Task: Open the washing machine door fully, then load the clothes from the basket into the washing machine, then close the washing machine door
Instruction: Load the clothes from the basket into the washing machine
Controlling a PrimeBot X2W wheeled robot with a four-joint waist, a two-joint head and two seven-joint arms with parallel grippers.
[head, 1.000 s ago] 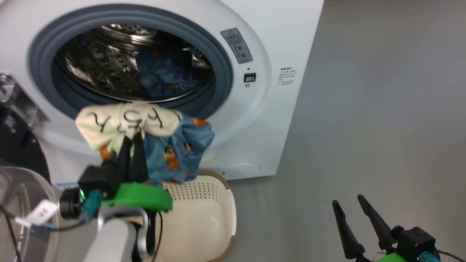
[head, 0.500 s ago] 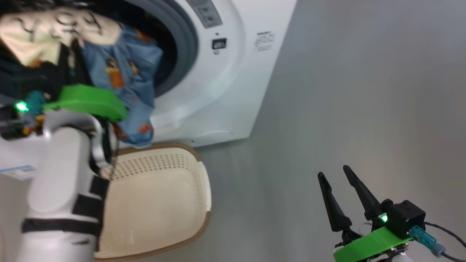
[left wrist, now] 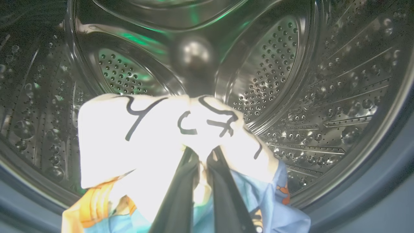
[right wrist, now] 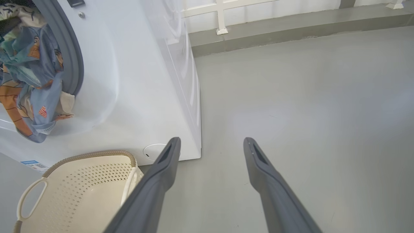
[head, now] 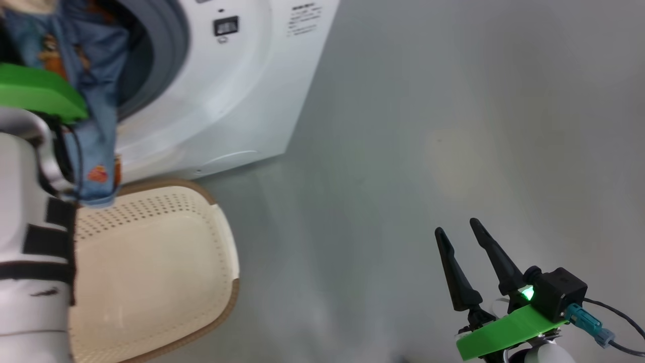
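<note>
Head view: top left, white washing machine [head: 227, 96] front, grey gasket [head: 166, 55] around the opening. Blue printed clothes [head: 98, 106] draped from the opening down the machine's front, lower end just above the basket [head: 224, 262] rim. Basket on grey floor [head: 428, 126], just beside the machine's base. Pale left forearm [head: 25, 242] with green mount [head: 35, 93] at the left edge, pointing toward the opening. Right claw [head: 456, 227] lower right, over the floor, well apart from machine and basket, fingers spread, holding nothing. Left wrist view: left claw [left wrist: 202, 154] pinched almost fully closed on the clothes, gripping the cream piece with black scribbles; blue and orange cloth bunched below the grip. Bundle held at the mouth of the steel perforated drum [left wrist: 323, 97], above the gasket's lower lip. Right wrist view: wide-open fingers over the floor; clothes in the opening at upper left, spilling over the gasket onto the white front; basket below them at lower left, one side handle visible.
</note>
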